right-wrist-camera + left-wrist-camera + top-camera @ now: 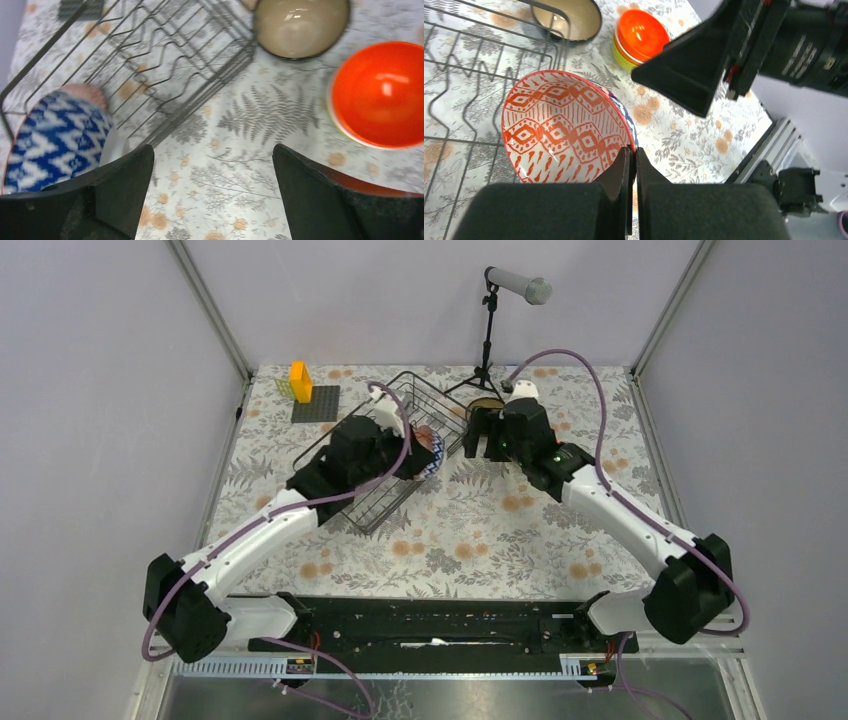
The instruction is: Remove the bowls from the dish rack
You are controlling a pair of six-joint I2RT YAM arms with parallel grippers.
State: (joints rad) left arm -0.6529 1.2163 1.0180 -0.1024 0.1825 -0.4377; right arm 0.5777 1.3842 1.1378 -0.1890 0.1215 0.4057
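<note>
The dark wire dish rack point(385, 490) lies at the table's middle left. My left gripper point(418, 445) is shut on the rim of the blue-and-white patterned bowl point(433, 458), at the rack's right edge. In the left wrist view the bowl's point(559, 122) inside is red-orange patterned, and the fingers point(624, 165) pinch its rim. My right gripper point(480, 432) is open and empty, right of the rack. The right wrist view shows the gripper point(212, 160) over bare cloth, the patterned bowl point(55, 140), the rack point(150, 60), a blurred pinkish round thing point(85, 92), the beige bowl point(300, 25) and an orange bowl point(382, 92).
The orange bowl sits stacked on a yellow-green one point(641, 37) on the cloth, next to the beige bowl point(569, 17). A yellow-orange block point(300, 380) and a flat dark plate point(316, 403) are at the back left. A microphone stand point(487, 350) is behind the right gripper.
</note>
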